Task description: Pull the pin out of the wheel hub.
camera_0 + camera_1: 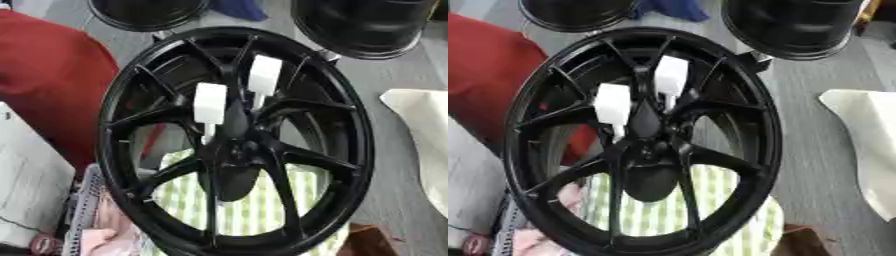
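- Grey floor (402,65) lies behind everything, seen from above, and a black wheel (234,145) with thin spokes fills most of both views, standing over it.
- No brand, label or writing can be read anywhere on the wheel or on the things about it.
- Two white pins sit at the wheel's hub (238,150): the left pin (210,104) just up and left of the hub's middle, the right pin (264,75) higher and a little to the right, each with a thin stem running down toward the hub.
- Beyond the wheel's top rim stand two more black rims, one at the upper left (149,12) and a larger one at the upper right (363,25), with a blue thing (238,9) between them.
- Left of the wheel lies a red cloth (48,80); right of it, a pale cream sheet (422,135).
- Through the lower spokes shows a green-and-white checked cloth (249,205), with a pale basket (86,210) at the wheel's lower left.
- Neither robot hand shows in either view, so I cannot tell how open either is or what it touches.
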